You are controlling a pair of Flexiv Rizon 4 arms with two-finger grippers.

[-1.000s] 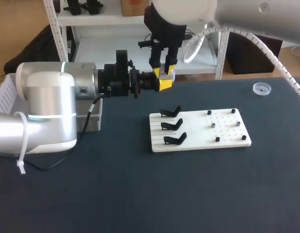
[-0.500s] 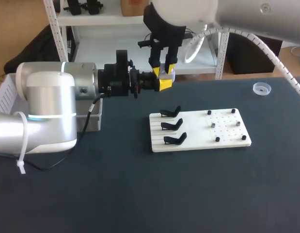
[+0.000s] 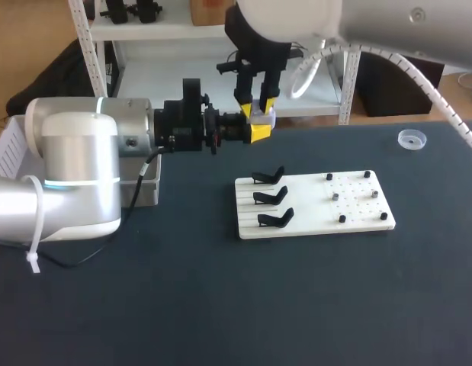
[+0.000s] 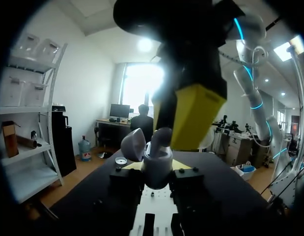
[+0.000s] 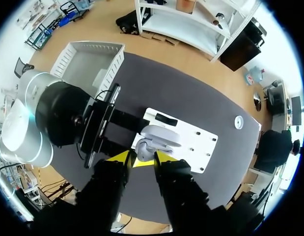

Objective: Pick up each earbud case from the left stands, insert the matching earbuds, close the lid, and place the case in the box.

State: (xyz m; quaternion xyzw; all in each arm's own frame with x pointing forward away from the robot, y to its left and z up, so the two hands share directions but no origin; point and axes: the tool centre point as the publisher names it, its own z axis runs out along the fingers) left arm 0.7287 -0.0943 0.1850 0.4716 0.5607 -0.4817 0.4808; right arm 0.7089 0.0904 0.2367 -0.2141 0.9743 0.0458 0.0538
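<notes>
Head view: pale lavender plastic earbud case (image 3: 264,117), lid open, upper middle of frame, clenched in left end effector (image 3: 256,131). Right end effector (image 3: 258,107) above, almost unmoved since a second ago, grip unclear. Earbud insertion likely unfinished.

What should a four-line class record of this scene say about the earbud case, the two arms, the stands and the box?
earbud case: lid open, held off the table in the jaws of the left arm
right arm: poised directly above the open case
stands: three, black, all empty, on the white board
box: white, at the table's left side
</notes>
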